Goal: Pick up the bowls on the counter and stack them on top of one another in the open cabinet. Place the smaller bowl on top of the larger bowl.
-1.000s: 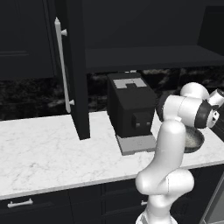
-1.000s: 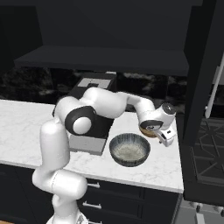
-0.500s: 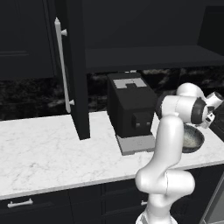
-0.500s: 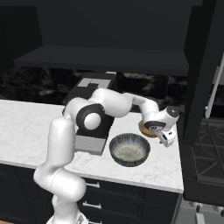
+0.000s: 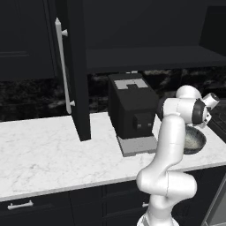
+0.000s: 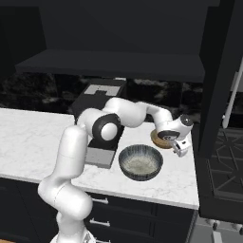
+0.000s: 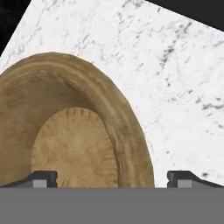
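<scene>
Partly behind the claw, smaller bowl peeks out.

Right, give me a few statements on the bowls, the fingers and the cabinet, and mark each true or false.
1. The smaller bowl sits on the counter. True.
2. The larger bowl is already on the cabinet shelf. False: it is on the counter.
3. The fingers stand open, one over the smaller bowl, one outside its rim. True.
4. The smaller bowl is stacked in the larger bowl. False: they sit side by side.
</scene>
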You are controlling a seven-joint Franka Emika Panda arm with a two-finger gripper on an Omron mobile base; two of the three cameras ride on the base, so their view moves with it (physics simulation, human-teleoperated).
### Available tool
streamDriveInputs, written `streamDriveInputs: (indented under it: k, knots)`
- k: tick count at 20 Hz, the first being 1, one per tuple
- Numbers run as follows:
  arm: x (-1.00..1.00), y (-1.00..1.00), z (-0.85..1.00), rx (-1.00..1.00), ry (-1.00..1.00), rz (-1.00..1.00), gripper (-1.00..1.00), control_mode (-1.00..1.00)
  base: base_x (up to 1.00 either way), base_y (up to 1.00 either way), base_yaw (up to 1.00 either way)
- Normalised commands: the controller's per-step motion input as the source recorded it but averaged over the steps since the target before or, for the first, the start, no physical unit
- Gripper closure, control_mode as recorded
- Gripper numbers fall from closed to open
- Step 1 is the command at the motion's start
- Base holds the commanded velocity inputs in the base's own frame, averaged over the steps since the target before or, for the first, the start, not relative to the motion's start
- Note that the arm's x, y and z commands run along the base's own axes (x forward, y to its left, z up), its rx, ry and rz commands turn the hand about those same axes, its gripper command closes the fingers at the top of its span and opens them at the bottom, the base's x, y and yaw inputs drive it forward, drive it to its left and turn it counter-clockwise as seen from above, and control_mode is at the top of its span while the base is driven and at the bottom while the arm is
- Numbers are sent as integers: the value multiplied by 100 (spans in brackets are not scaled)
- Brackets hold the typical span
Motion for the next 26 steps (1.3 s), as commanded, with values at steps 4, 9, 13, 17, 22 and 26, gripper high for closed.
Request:
streamDriveInputs:
  k: [4, 9, 13, 17, 22, 26]
  knots:
    - [10, 0, -11, 0, 0, 0, 100, -100, 0, 0, 0]
    - [0, 0, 0, 0, 0, 0, 100, -100, 0, 0, 0]
    - [-3, 0, 0, 0, -1, 0, 100, -100, 0, 0, 0]
    - [-16, 0, 16, 0, -9, 0, 100, -100, 0, 0, 0]
    - [-20, 0, 47, 0, -14, -1, 100, -100, 0, 0, 0]
    - [-49, 0, 51, 3, -2, -6, 100, -100, 0, 0, 0]
